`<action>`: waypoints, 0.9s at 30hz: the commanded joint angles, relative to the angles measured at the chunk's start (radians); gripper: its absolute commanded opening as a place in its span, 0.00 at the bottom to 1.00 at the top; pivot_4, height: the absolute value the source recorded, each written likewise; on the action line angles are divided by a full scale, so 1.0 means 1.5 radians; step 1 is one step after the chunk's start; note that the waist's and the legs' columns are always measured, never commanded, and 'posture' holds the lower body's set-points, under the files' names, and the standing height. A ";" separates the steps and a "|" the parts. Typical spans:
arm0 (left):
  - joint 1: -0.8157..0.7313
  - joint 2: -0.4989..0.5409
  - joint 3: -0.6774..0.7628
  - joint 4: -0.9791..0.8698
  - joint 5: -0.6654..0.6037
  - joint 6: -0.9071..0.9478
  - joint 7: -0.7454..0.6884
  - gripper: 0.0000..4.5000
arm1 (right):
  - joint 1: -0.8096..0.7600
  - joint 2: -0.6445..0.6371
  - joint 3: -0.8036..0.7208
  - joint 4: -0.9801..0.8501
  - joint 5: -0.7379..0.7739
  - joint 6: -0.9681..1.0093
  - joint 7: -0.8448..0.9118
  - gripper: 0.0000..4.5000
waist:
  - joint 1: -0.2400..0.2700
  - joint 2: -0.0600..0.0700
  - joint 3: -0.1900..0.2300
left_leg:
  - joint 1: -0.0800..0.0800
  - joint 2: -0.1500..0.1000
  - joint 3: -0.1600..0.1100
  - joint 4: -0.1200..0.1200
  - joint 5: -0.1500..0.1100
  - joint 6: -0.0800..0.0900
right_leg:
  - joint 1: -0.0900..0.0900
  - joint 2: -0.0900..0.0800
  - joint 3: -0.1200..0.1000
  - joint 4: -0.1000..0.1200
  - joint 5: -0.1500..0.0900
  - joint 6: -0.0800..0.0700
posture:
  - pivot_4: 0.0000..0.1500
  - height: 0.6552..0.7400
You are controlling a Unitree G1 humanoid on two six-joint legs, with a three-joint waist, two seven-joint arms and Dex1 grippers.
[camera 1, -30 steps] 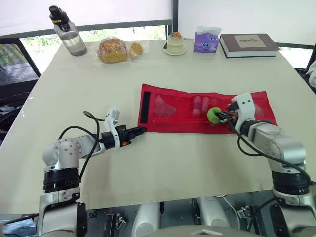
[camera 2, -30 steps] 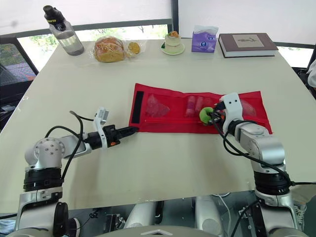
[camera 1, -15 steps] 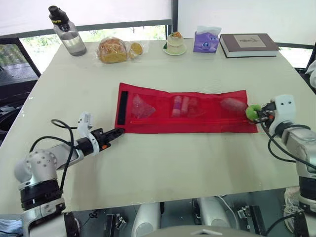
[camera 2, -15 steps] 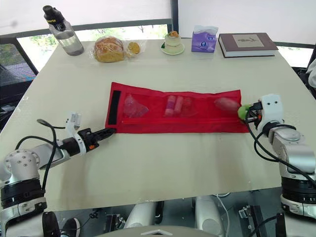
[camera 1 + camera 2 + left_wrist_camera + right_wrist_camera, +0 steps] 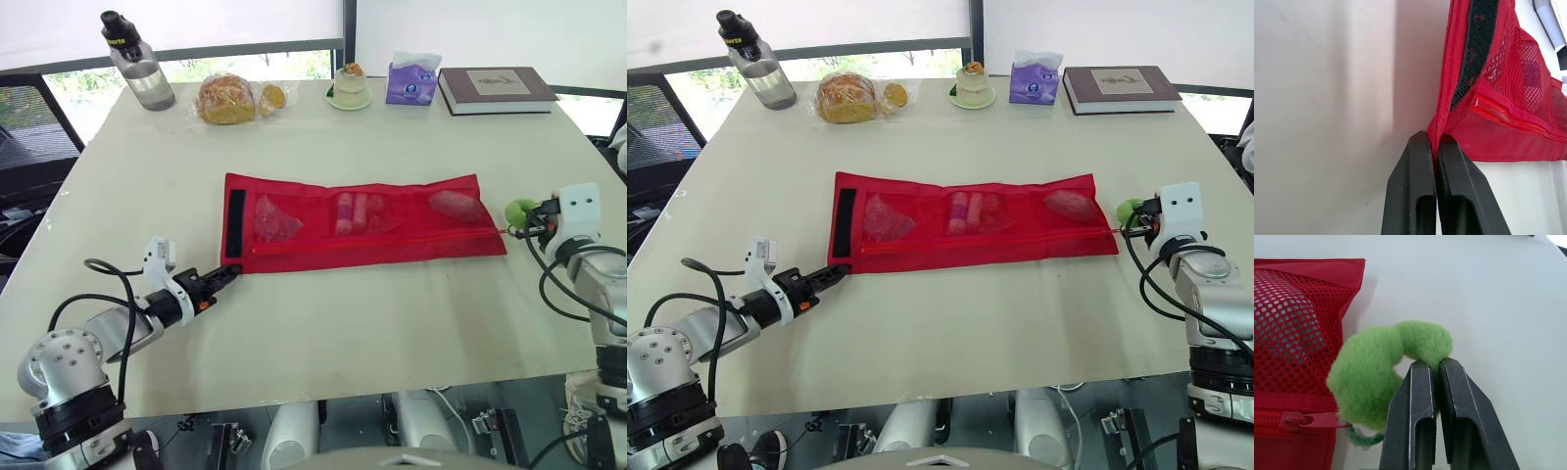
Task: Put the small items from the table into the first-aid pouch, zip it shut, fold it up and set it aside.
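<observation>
Pinching the near-left corner of the red first-aid pouch, the left gripper has its two black fingers pressed together on the fabric edge, at about 8 o'clock from the pouch's middle. The pouch lies flat and unfolded across the centre of the table, its long side running from 9 to 3 o'clock. A black fastening strip runs along its 9 o'clock end. Through the mesh pockets show a pale packet, two pink rolls in the middle pocket, and a pinkish item towards 3 o'clock. The red zipper pull sits at the pouch's 3 o'clock end, with a fuzzy green tag tied to it. The right gripper is clamped on that tag, just off the pouch's edge. Along the table's 12 o'clock side stand a water bottle, bagged bread, a small cake on a plate, a tissue pack and a book.
</observation>
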 commanded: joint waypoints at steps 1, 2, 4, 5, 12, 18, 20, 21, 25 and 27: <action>0.024 0.026 0.011 -0.022 -0.015 0.002 -0.017 0.00 | 0.011 -0.021 -0.047 -0.030 0.025 0.039 0.014 0.15 | 0.000 0.000 0.000 | 0.000 0.000 0.000 0.000 0.000 0.000 | 0.000 0.000 0.000 0.000 0.000 0.000 | 1.00 1.00; 0.030 0.032 0.004 -0.018 -0.009 0.001 -0.024 0.00 | 0.020 -0.024 -0.047 -0.041 0.035 0.052 0.025 0.21 | 0.000 0.000 0.000 | 0.000 0.000 0.000 0.000 0.000 0.000 | 0.000 0.000 0.000 0.000 0.000 0.000 | 1.00 1.00; 0.039 0.049 -0.010 -0.004 0.012 -0.010 -0.037 0.00 | 0.043 -0.033 -0.044 -0.065 0.041 0.060 0.043 0.39 | 0.000 0.000 0.000 | 0.000 0.000 0.000 0.000 0.000 0.000 | 0.000 0.000 0.000 0.000 0.000 0.000 | 1.00 1.00; 0.042 0.055 -0.015 0.001 0.019 -0.015 -0.044 0.00 | 0.052 -0.038 -0.043 -0.075 0.041 0.062 0.048 0.45 | 0.000 0.000 0.000 | 0.000 0.000 0.000 0.000 0.000 0.000 | 0.000 0.000 0.000 0.000 0.000 0.000 | 1.00 1.00; 0.054 0.104 -0.058 0.023 0.074 -0.084 -0.142 0.00 | 0.146 -0.055 -0.104 -0.139 0.070 0.053 0.085 0.99 | -0.001 0.000 0.000 | 0.001 0.001 0.001 0.000 0.000 0.000 | 0.000 0.000 0.001 0.000 -0.001 -0.001 | 1.00 1.00; 0.044 0.109 -0.038 0.060 0.062 -0.082 -0.174 0.39 | 0.218 -0.014 -0.145 -0.246 0.185 0.090 0.141 1.00 | -0.001 0.001 -0.001 | 0.001 0.002 0.001 0.000 0.000 0.000 | 0.000 0.001 0.001 0.000 -0.001 -0.001 | 1.00 1.00; 0.048 0.115 -0.029 0.063 0.052 -0.080 -0.187 0.62 | 0.238 -0.008 -0.147 -0.278 0.213 0.116 0.142 1.00 | -0.001 0.001 -0.001 | 0.001 0.003 0.001 0.000 0.000 0.000 | 0.000 0.002 0.001 0.000 -0.001 -0.001 | 1.00 1.00; 0.053 0.121 -0.027 0.063 0.052 -0.080 -0.194 0.74 | 0.244 -0.005 -0.150 -0.291 0.229 0.135 0.139 1.00 | -0.001 0.001 -0.001 | 0.001 0.003 0.001 0.000 0.000 0.000 | 0.000 0.002 0.001 0.000 -0.001 -0.001 | 1.00 1.00; 0.073 0.151 -0.011 0.045 0.053 -0.111 -0.244 0.98 | 0.253 0.030 -0.163 -0.336 0.302 0.201 0.104 1.00 | -0.004 0.001 -0.001 | 0.002 0.004 0.002 0.000 0.000 0.000 | 0.000 0.002 0.001 0.000 -0.002 -0.002 | 1.00 1.00; 0.074 0.166 -0.008 0.008 0.052 -0.135 -0.271 0.98 | 0.253 0.046 -0.165 -0.343 0.324 0.226 0.082 1.00 | -0.002 0.001 -0.001 | 0.001 0.005 0.002 0.000 0.000 0.000 | -0.001 0.002 0.001 0.000 -0.002 -0.003 | 1.00 1.00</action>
